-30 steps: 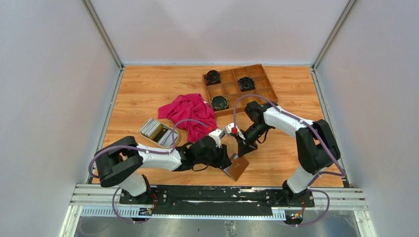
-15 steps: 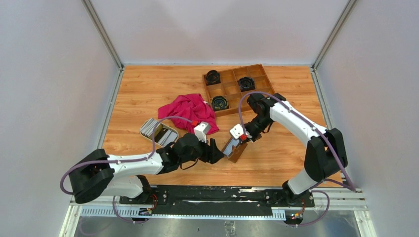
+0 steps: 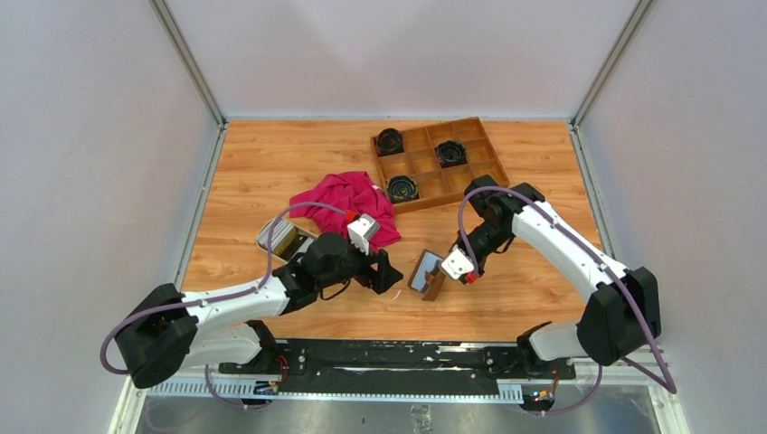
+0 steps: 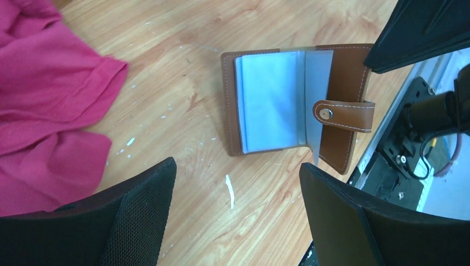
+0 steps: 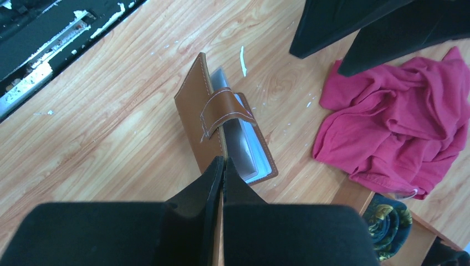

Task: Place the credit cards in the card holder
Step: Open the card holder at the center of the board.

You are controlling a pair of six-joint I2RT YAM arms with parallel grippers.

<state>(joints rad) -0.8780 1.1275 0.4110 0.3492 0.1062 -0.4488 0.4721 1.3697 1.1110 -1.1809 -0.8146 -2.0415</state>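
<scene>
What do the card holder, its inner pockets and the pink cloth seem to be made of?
The card holder looks like matte brown leather or imitation: pale edge stitching, metal snap. Its inner pockets look like pale translucent plastic film. The pink cloth seems soft fabric, judging by folds and hem.

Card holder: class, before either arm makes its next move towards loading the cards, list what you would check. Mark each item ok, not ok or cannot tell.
1. The card holder is open with its clear pockets showing: ok.
2. The right claw is shut on the holder's cover edge, steadying it: ok.
3. The left claw is open and empty, ready to pick: ok.
4. A card is in hand for loading: not ok. The credit cards sit in the dish beside the left arm.
5. The pockets are free of cards: cannot tell.
6. The pink cloth lies apart from the holder: ok.
</scene>
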